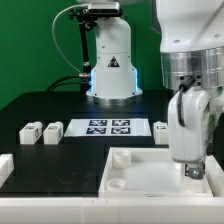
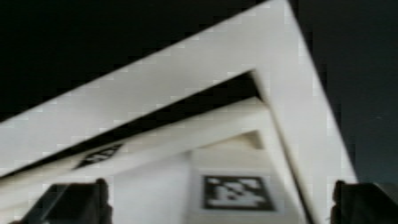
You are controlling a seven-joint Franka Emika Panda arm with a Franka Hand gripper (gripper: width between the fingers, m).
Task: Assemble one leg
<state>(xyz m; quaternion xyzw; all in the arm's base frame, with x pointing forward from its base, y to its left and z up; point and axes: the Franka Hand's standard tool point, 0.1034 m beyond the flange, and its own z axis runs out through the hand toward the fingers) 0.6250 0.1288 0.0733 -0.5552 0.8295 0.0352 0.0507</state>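
The large white tray-like part [image 1: 140, 180] lies at the front of the table. My gripper [image 1: 190, 172] hangs low over its corner at the exterior view's right. In the wrist view my gripper [image 2: 217, 205] is open, with dark fingers [image 2: 71, 202] far apart. Between them is a white block face with a square tag [image 2: 237, 190], apparently a leg, standing by the tray's raised rim [image 2: 294, 90]; the fingers do not touch it. Two legs [image 1: 30, 132] [image 1: 52, 130] lie at the exterior view's left, and one leg [image 1: 161, 129] at its right.
The marker board [image 1: 107, 127] lies flat mid-table in front of the robot base [image 1: 112, 70]. A white part [image 1: 5, 168] shows at the exterior view's left edge. A second tag [image 2: 102, 153] shows on the tray's surface.
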